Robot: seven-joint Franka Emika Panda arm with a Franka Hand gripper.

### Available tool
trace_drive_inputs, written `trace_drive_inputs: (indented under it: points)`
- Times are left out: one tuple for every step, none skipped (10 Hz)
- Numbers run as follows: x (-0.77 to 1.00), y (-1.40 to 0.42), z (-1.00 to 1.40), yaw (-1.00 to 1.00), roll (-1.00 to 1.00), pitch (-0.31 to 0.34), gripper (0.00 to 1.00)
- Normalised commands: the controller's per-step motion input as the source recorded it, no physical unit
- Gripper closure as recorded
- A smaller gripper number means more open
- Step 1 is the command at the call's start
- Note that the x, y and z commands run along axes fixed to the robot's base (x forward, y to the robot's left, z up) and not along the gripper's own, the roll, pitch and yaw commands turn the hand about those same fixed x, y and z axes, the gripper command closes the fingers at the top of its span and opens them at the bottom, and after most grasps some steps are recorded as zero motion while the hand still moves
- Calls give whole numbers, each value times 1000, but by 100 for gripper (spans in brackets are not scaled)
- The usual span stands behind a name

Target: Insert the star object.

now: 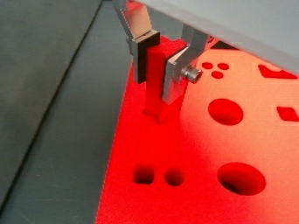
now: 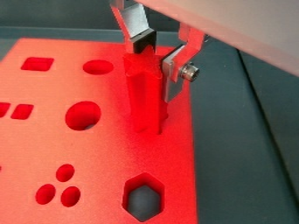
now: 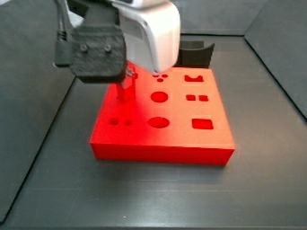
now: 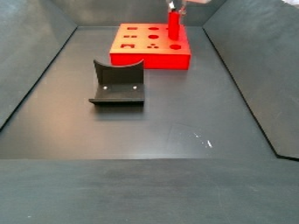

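Clearly clamped between the silver fingers (image 1: 177, 70) of the gripper (image 2: 156, 54), the star object (image 2: 143, 92) stands upright, its lower end meeting the top of the red block (image 3: 180, 135) close to one edge. Round, square and hexagonal holes (image 2: 142, 197) lie around it in the second wrist view. Well apart on the dark floor stands the fixture (image 4: 118, 84). Above the block, the arm (image 3: 144, 31) points straight down.

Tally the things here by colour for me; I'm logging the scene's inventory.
Red: 2, the star object held upright in the gripper over the block.
Dark: 1, the curved holder on the floor, apart from the block.
Total: 3.
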Motion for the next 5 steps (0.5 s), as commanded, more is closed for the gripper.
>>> trace_drive_inputs:
  points:
    - [263, -17, -1000, -249, 26, 0, 100]
    - [269, -46, -1000, -297, 20, 0, 100]
    - [251, -57, -1000, -309, 16, 0, 100]
    - [257, -49, -1000, -303, 13, 0, 100]
    - [240, -29, -1000, -286, 14, 0, 100]
